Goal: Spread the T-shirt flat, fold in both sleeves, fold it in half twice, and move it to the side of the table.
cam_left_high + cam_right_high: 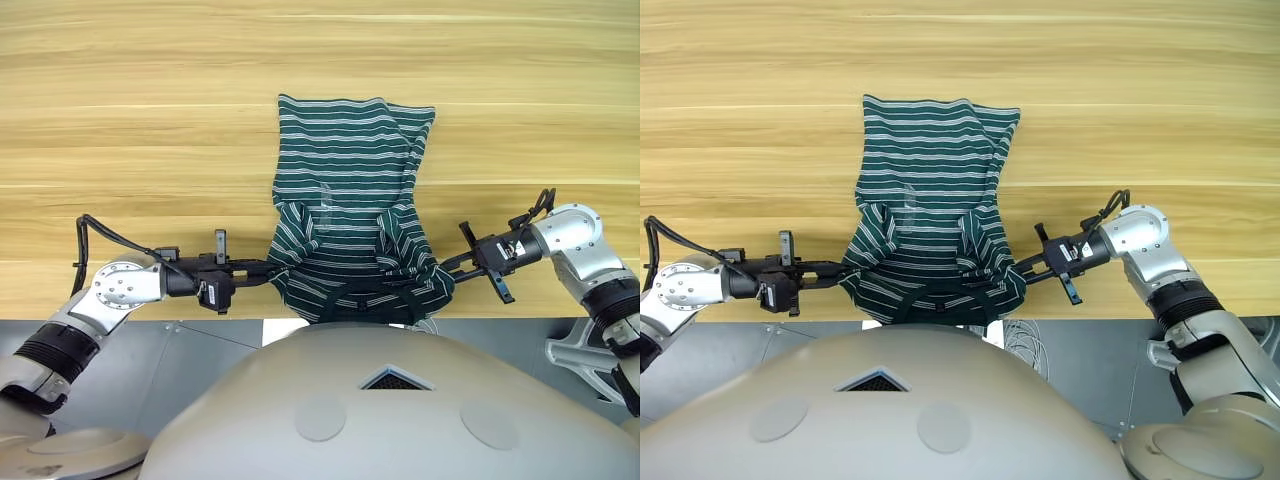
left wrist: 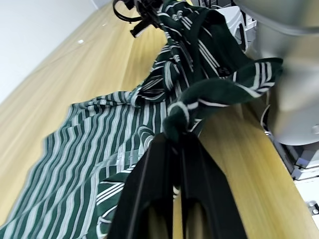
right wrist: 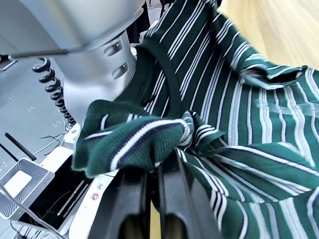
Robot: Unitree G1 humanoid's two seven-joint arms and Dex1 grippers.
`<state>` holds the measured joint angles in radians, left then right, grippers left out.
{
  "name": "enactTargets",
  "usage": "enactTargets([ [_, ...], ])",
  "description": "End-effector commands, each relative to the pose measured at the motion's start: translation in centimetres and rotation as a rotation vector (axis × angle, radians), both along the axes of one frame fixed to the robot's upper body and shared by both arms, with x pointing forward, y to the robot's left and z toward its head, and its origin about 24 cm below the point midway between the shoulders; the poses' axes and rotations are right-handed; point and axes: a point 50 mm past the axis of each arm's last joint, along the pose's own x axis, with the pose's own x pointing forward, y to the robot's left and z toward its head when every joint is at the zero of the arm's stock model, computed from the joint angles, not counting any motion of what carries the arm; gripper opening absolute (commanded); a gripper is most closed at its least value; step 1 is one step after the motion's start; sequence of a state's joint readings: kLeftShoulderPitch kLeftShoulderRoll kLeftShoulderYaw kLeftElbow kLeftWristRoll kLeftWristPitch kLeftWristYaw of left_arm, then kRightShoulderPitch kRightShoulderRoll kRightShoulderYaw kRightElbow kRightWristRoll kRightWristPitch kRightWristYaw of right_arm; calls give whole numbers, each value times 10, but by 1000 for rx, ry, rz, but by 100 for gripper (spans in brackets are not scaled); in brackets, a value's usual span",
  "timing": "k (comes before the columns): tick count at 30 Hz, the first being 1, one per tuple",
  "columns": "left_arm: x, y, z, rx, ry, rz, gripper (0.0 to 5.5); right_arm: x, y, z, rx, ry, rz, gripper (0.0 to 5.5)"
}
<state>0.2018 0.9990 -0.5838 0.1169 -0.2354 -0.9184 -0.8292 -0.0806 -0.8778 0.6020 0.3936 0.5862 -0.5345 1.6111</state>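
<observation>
Tension is running along the near edge of the dark green, white-striped cotton T-shirt (image 1: 345,170) — the left hand (image 1: 272,268) at the garment's 8 o'clock and the right hand (image 1: 440,268) at its 4 o'clock are each clamping a bunched corner, probably to stretch it flat. Its body is lying rumpled toward 12 o'clock on the pale wooden worktop (image 1: 120,100).

Soft striped knit cloth T-shirt (image 1: 345,180), smooth matt wood-grain table (image 1: 140,120), matt black plastic claw fingers (image 2: 149,199)

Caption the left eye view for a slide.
Left gripper and right gripper pinch the rumpled T-shirt at the table's near edge.
</observation>
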Motion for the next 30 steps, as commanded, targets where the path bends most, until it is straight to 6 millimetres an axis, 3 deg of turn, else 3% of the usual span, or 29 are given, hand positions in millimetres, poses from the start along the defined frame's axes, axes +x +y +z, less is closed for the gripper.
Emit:
enactTargets([
  [1, 33, -11, 5, -1, -42, -35, 0, 27, -1, 14, 36, -5, -62, 2],
  [7, 123, -19, 40, -133, -72, 47, 0, 89, -5, 52, 92, -9, -218, 2],
  [10, 158, -17, 47, -224, 44, 121, 0, 122, -3, 59, 54, 18, -307, 2],
  [13, 182, -12, 36, -310, 272, 213, 0, 139, 6, 52, 5, 67, -367, 2],
  [20, 189, -18, -18, -235, 500, 565, 0, 156, 30, 25, 19, 129, -653, 1],
  [25, 186, -24, -38, -269, 570, 756, 0, 157, 26, 9, -2, 141, -879, 1],
  [30, 189, -13, -39, -355, 587, 919, 0, 157, 18, -1, -63, 127, -1033, 1],
])
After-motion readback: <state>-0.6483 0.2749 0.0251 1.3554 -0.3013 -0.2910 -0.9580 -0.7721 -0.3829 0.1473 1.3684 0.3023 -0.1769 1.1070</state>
